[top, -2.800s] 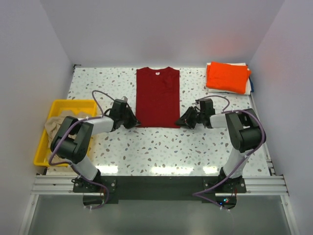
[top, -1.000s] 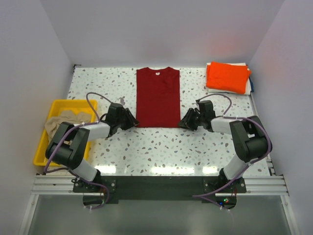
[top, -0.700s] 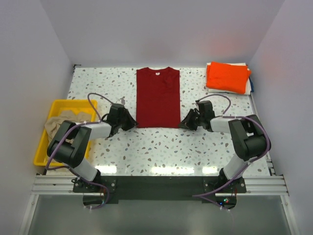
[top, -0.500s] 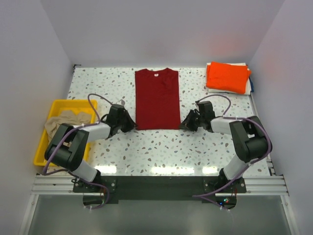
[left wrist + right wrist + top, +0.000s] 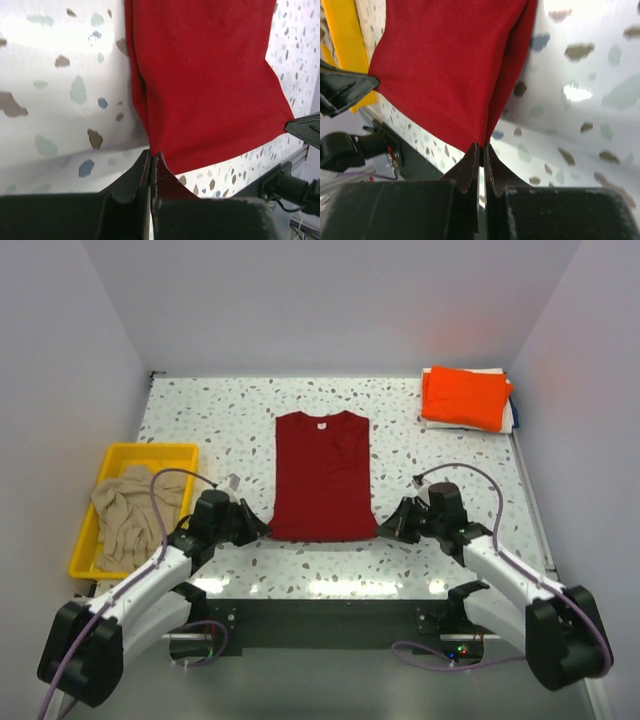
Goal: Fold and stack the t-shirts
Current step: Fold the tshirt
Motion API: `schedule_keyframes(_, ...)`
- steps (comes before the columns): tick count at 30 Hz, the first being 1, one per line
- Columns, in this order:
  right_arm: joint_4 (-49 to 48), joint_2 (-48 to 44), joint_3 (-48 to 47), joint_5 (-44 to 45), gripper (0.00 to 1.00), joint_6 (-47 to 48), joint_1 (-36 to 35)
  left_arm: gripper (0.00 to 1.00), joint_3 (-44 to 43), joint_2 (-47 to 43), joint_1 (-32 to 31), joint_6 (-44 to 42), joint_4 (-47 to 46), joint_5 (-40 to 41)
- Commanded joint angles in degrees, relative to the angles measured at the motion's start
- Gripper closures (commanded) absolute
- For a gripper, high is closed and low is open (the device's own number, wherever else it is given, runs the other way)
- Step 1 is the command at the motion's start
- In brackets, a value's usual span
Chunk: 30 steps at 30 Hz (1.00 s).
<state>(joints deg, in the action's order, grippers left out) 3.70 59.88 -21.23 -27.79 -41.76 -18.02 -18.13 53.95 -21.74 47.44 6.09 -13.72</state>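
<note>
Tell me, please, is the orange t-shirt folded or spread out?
Folded: the orange t-shirt lies as a compact rectangle at the far right corner.

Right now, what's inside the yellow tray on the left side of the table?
A crumpled beige t-shirt lies in the yellow tray, covering most of its floor. Anything beneath the cloth is hidden, so I cannot tell whether something else is in there.

The speckled table (image 5: 220, 420) carries a dark red t-shirt (image 5: 322, 475), orange-topped pile (image 5: 465, 398) and yellow tray (image 5: 150, 450).

White arms (image 5: 150, 585), purple cables (image 5: 455, 467), black tools (image 5: 266, 531) (image 5: 382, 531).
</note>
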Motion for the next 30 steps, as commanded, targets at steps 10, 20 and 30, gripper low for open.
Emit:
schedule_keyframes(10, 28.9, -32.4, 5.2, -0.6, 1.00, 0.9, -0.7, 1.00, 5.0, -22.3, -11.4, 9.0, 16.8, 4.0)
schedule_keyframes(20, 25.8, -21.5, -4.7, 2.7, 1.00, 2.6, -0.7, 1.00, -8.9, -13.3, -11.4, 7.6, 16.1, 8.3)
schedule_keyframes(30, 17.8, -2.5, -21.6, 5.6, 1.00, 2.0, -0.6, 1.00, -25.6, 5.2, -7.9, 4.4, 11.6, 6.5)
